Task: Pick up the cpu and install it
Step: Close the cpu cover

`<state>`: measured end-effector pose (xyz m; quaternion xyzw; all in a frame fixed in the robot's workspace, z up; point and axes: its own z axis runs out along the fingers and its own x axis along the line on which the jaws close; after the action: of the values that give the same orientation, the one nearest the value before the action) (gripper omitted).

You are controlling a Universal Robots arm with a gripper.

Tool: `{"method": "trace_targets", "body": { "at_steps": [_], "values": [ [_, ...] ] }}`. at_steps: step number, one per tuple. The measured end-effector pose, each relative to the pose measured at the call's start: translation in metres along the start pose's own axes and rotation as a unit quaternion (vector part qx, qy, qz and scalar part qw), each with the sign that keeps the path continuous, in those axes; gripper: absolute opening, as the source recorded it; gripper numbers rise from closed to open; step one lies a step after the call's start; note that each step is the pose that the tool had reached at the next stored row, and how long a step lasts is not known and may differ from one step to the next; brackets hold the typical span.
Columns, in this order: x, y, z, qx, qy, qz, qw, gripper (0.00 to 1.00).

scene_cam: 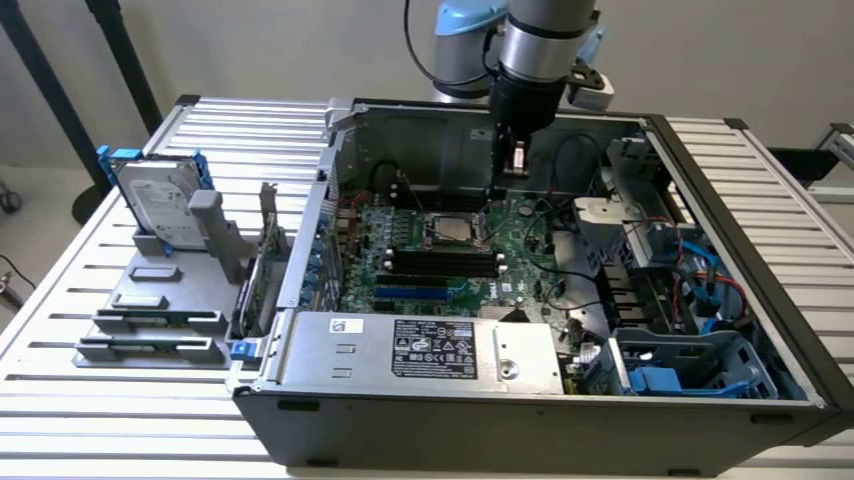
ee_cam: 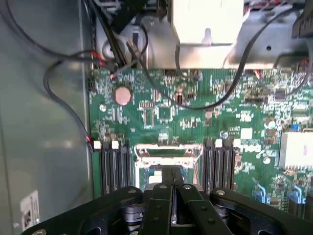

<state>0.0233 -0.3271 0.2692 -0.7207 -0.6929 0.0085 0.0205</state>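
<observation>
A slatted metal bench [scene_cam: 747,180] is seen carrying an open computer case [scene_cam: 534,420]. The case is laid on its side with the cover off, apparently so that its inside faces upward and can be reached from above. A grey labelled power-supply box [scene_cam: 427,350] is set along the near wall of the case. The arm [scene_cam: 541,40] is lowered into the case from above.

To the exterior view's left, a hard drive [scene_cam: 158,205] in a blue bracket is stood upright in a grey holder [scene_cam: 200,262]. It is kept well apart from the case, presumably so that it can be gripped by its edges.

The green circuit board [scene_cam: 521,260] is exposed on the floor of the case. The tool [scene_cam: 513,165] is pointed straight down just above it, near the socket [ee_cam: 168,155]. In the wrist view the tool [ee_cam: 172,172] is shown with its fingers pressed together, and nothing is seen between them.

The cpu [scene_cam: 455,232], a small shiny square, appears to be lying flat inside the socket frame on the board, just beside the tool toward the exterior view's left. Whether it is fully seated or latched cannot be told.
</observation>
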Motion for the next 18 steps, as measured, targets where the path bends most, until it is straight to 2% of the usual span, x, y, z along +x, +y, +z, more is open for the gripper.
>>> {"method": "trace_targets", "body": {
  "at_steps": [6, 9, 12, 18],
  "values": [
    [0.001, 0.0266, -0.0071, 0.0022, 0.0003, 0.000, 1.0000, 0.11],
    [0.002, 0.0354, -0.0067, 0.0022, 0.0006, -0.001, 1.0000, 0.11],
    [0.002, 0.0385, -0.0025, 0.0023, 0.0003, -0.003, 1.0000, 0.11],
    [0.001, 0.0392, 0.0084, 0.0023, 0.0003, -0.006, 1.0000, 0.11]
  ]
}}
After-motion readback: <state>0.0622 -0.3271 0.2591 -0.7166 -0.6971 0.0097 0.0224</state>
